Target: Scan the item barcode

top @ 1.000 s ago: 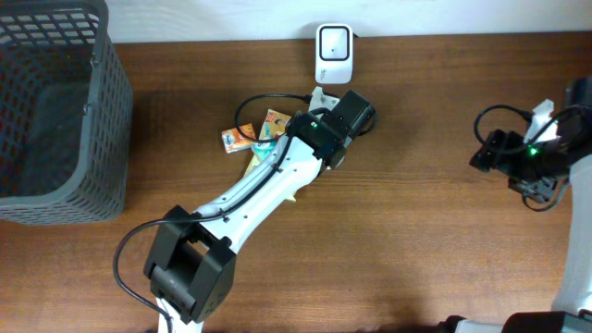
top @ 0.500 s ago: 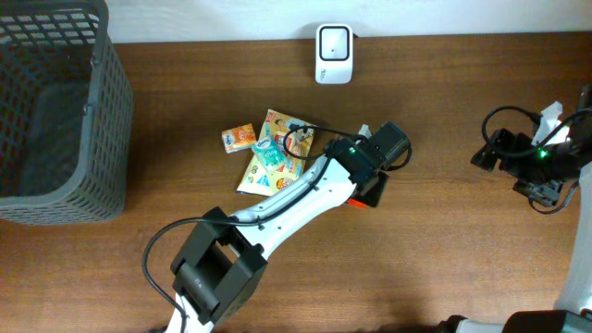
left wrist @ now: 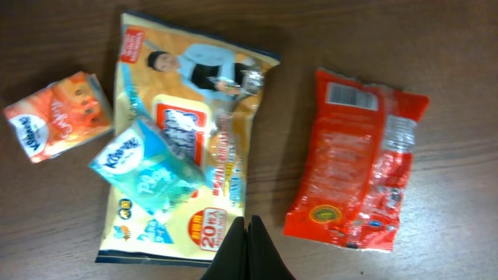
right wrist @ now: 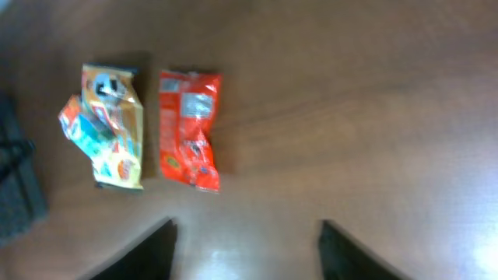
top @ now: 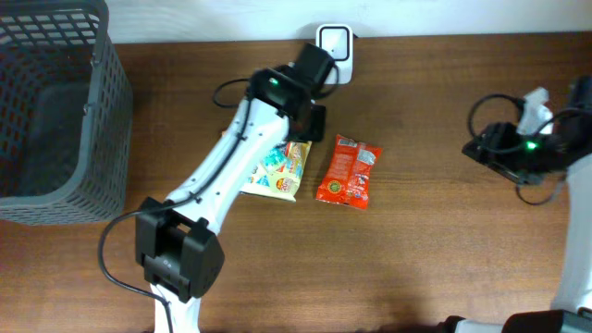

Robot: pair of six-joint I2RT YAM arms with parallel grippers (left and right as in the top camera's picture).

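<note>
A red snack packet [top: 349, 171] lies flat on the wooden table, its white barcode label [left wrist: 350, 95] facing up at the far end. My left gripper [top: 313, 123] hovers just left of and beyond it, near the white scanner [top: 333, 42]. In the left wrist view the left gripper [left wrist: 247, 249] is shut with nothing in it, between the red packet [left wrist: 358, 171] and a yellow packet [left wrist: 187, 155]. My right gripper [top: 476, 148] stays at the far right. In its own view the right gripper [right wrist: 245, 233] is open and empty, far from the red packet [right wrist: 189, 128].
A teal tissue pack [left wrist: 152, 175] lies on the yellow packet [top: 282, 166], with an orange tissue pack [left wrist: 58, 117] to their left. A dark mesh basket [top: 55, 111] fills the back left corner. The left arm [top: 231, 176] crosses the table's middle left.
The left gripper has left the red packet lying on the table and swung back left toward the scanner, ending shut. The right arm shifted slightly.
</note>
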